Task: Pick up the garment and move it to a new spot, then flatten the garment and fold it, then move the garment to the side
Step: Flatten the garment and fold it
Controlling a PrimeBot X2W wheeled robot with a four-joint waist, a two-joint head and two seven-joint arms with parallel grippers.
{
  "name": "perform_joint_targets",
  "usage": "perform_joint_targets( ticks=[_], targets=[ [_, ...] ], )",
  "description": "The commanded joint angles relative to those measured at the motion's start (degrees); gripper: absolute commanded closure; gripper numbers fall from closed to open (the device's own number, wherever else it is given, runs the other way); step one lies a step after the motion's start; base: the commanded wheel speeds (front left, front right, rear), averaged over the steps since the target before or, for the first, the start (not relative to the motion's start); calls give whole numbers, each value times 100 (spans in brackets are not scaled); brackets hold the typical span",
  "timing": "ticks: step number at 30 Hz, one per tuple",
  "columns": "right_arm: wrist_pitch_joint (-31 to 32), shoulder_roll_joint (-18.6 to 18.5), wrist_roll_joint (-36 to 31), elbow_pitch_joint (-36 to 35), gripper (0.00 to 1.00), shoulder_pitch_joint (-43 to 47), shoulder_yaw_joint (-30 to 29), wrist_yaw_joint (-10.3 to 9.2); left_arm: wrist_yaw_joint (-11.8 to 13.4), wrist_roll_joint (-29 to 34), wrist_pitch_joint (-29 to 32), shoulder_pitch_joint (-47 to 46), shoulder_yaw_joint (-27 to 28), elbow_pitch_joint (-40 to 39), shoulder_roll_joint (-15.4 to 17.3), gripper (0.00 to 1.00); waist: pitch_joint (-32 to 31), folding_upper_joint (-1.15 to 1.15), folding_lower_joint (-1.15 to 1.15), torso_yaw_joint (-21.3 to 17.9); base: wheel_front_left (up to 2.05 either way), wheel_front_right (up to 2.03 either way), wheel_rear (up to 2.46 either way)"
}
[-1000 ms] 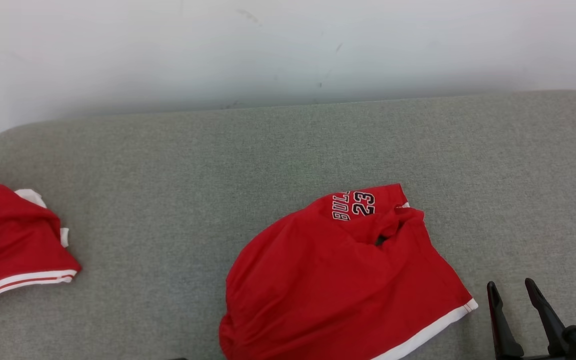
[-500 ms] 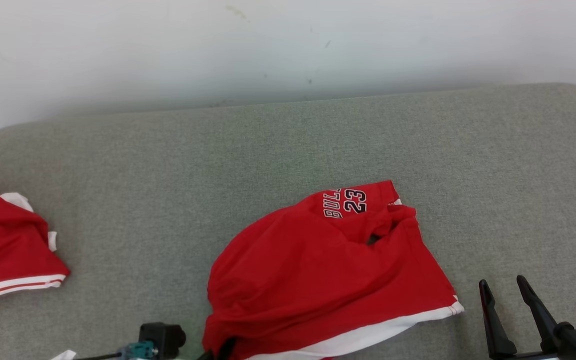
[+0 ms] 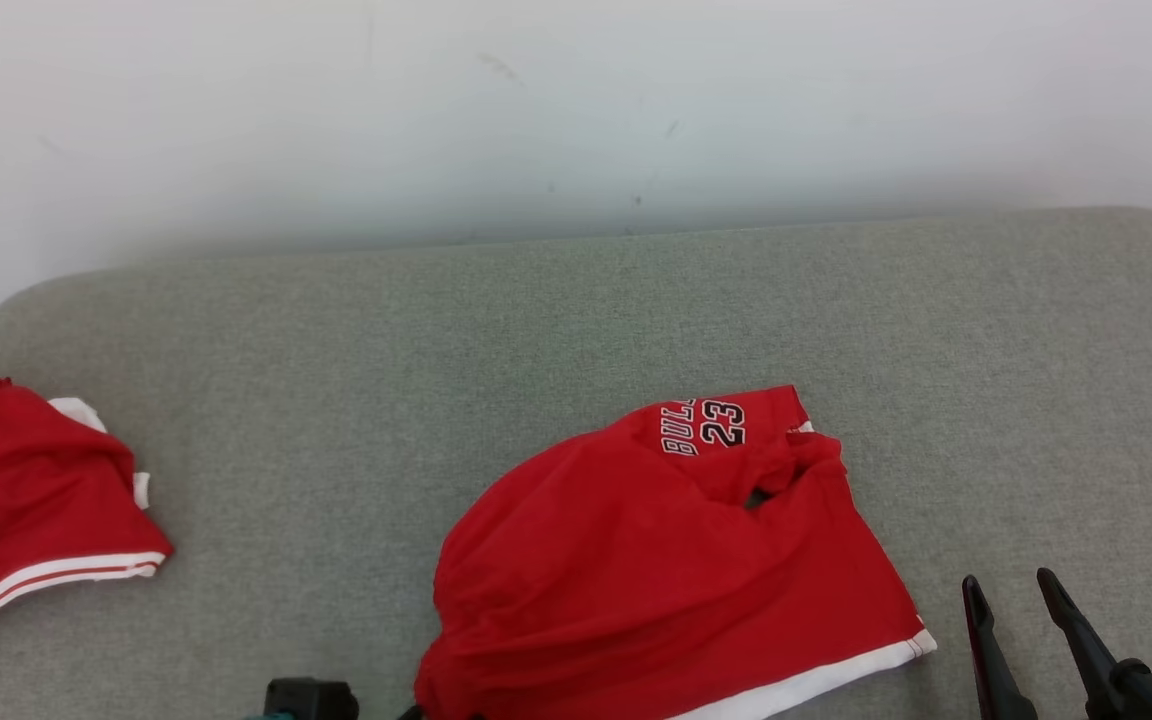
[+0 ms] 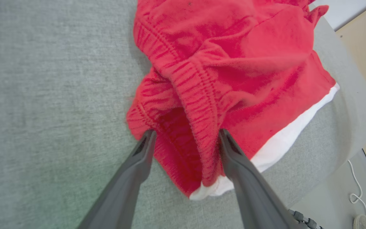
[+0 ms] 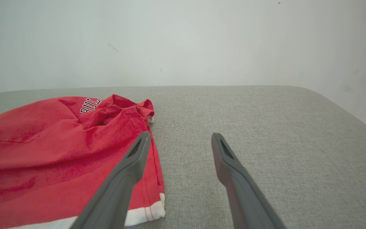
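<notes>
Where the shorts (image 3: 666, 570) lie: crumpled on the cushion (image 3: 336, 380), toward 5 o'clock in the head view, with the number print at their 12 o'clock end and the white hem (image 3: 836, 675) at 5 o'clock.
Left gripper (image 4: 186, 133): fingers apart, straddling the ribbed waistband (image 4: 199, 92) at the shorts' 7 o'clock corner, not closed on it.
Right gripper (image 3: 1008, 578): fingers apart, holding nothing, just beside the hem at the shorts' 4 o'clock.
Second garment (image 3: 26, 500): a red heap at 9 o'clock, well apart from the shorts.
Change: over the last second a dark part of the left arm (image 3: 306, 698) has come in at 7 o'clock, the shorts' near edge has bunched, and the hem lies flatter. The shift of the whole view is the camera's.
Meaning: that arm seems to have just let go of the shorts. A hold on them has just ended, and moving, flattening and folding are all still to do.
Next: likely a move back from the waistband. A thin bite may let the cloth slip.
</notes>
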Motion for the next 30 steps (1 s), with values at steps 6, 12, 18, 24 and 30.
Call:
perform_joint_targets(
  ticks=[6,12,18,24,30],
  targets=[
    [7,-76,-11,-13,0,114,-22,-11,283,-68,-4,333,131,-466,319,0,-148,0,0,120,0,0,0],
    [7,-107,-47,-102,0,174,-71,-11,529,30,-403,517,360,-874,399,0,-258,0,0,170,0,0,0],
    [6,-168,-136,-226,0,308,-171,-11,658,313,-1075,627,428,-765,161,0,-486,0,0,230,0,0,0],
    [7,-197,-315,-308,0,393,-282,-11,735,850,-1453,677,724,-311,-238,0,-653,0,0,282,0,0,0],
    [7,-85,-440,-197,0,363,-262,-11,533,2023,-1458,1008,1706,-231,-811,0,-747,0,0,314,0,0,0]
  ],
)
